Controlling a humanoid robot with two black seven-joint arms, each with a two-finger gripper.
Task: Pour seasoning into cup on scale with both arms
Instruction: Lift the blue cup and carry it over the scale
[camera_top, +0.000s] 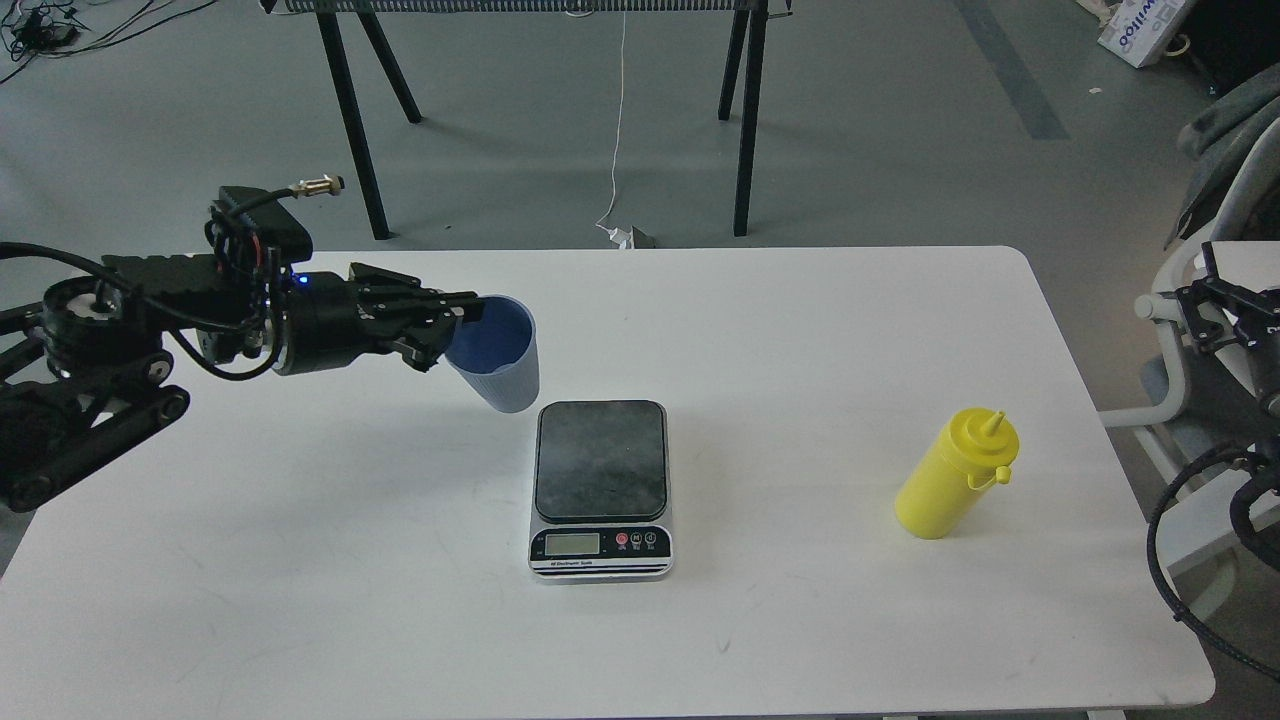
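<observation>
My left gripper (462, 314) is shut on the rim of the light blue-grey cup (508, 368). It holds the cup off the white table (800, 340), just behind and to the left of the scale's far left corner. The cup's mouth tilts toward the gripper. The scale (601, 487) lies at the table's middle with its dark platform bare. The yellow seasoning bottle (952, 478) stands upright on the right side, nozzle up. My right gripper (1205, 300) hangs off the table's right edge, well apart from the bottle; its fingers cannot be told apart.
Black trestle legs (352, 120) and a white cable (618, 130) are on the floor beyond the table's far edge. A chair (1215, 170) and a cardboard box (1140, 30) sit at the right. Black cables (1165, 560) hang by the right arm.
</observation>
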